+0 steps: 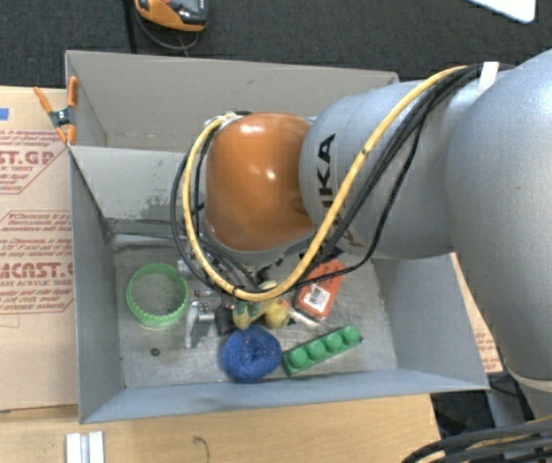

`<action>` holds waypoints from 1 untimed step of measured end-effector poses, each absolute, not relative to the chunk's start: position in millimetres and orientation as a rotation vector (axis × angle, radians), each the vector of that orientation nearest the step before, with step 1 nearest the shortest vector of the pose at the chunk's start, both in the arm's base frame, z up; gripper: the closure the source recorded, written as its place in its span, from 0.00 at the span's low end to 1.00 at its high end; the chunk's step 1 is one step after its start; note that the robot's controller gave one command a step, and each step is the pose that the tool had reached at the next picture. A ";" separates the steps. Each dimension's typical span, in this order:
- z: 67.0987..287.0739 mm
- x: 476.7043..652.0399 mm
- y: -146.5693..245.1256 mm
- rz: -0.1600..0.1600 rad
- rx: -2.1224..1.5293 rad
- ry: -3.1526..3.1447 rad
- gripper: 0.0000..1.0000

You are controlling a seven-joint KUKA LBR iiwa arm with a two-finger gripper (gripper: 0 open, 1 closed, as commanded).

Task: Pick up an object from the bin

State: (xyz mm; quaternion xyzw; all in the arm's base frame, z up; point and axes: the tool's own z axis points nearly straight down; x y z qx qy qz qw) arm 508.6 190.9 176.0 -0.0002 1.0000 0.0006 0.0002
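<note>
"Gripper (205, 318), where is it?"
"Low over the grey bin (97, 258) floor, under the orange wrist cover (257, 181). It sits between one green ring (157, 295) and one small yellow piece (276, 313), just above one blue ball (250, 355). Spread or closed, I cannot tell."
"Anything else?"
"One green studded block (322, 347) just right of the ball, and one orange-and-white item (315, 297) near the yellow piece. Five things in all."
</note>
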 end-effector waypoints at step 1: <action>176.0 508.7 190.8 0.002 0.000 3.141 0.00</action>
